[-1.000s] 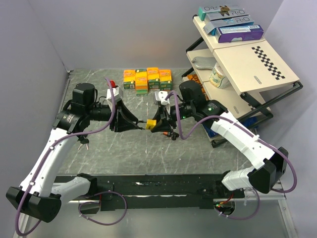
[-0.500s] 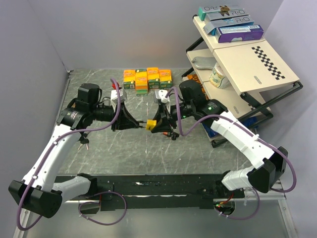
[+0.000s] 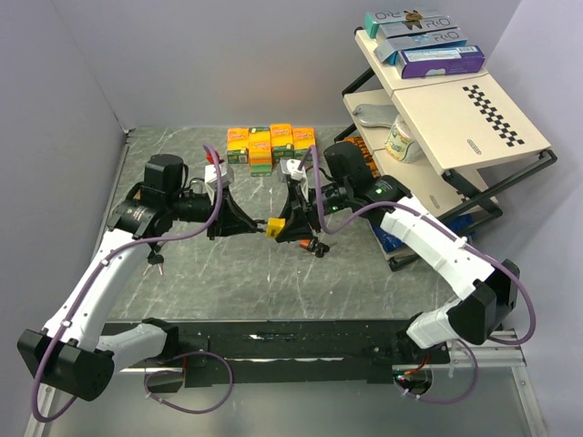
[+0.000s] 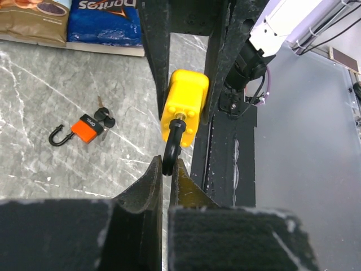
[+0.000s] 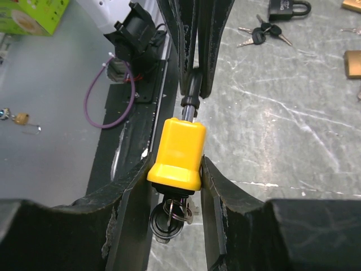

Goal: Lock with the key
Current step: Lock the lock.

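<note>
A yellow padlock (image 3: pixel 274 226) hangs above the middle of the table between both arms. My right gripper (image 5: pixel 175 161) is shut on the yellow body (image 5: pixel 179 148), one finger on each side. A key with a black head (image 5: pixel 168 219) and a ring sticks out of the lock's underside, toward the right wrist camera. My left gripper (image 4: pixel 167 164) is shut on the black shackle (image 4: pixel 171 148), which juts from the body (image 4: pixel 185 104). In the top view the left gripper (image 3: pixel 261 227) and the right gripper (image 3: pixel 285 227) meet tip to tip at the lock.
An orange padlock with keys (image 4: pixel 86 127) lies on the table below the right arm. A dark padlock (image 5: pixel 287 7), loose keys (image 5: pixel 259 35) and a brass padlock (image 5: pixel 352 63) lie on the left side. Small boxes (image 3: pixel 271 144) line the back; a shelf rack (image 3: pixel 455 127) stands right.
My left gripper has come in from the left and closed on the padlock's shackle. The right arm has shifted slightly left, still holding the yellow body.
</note>
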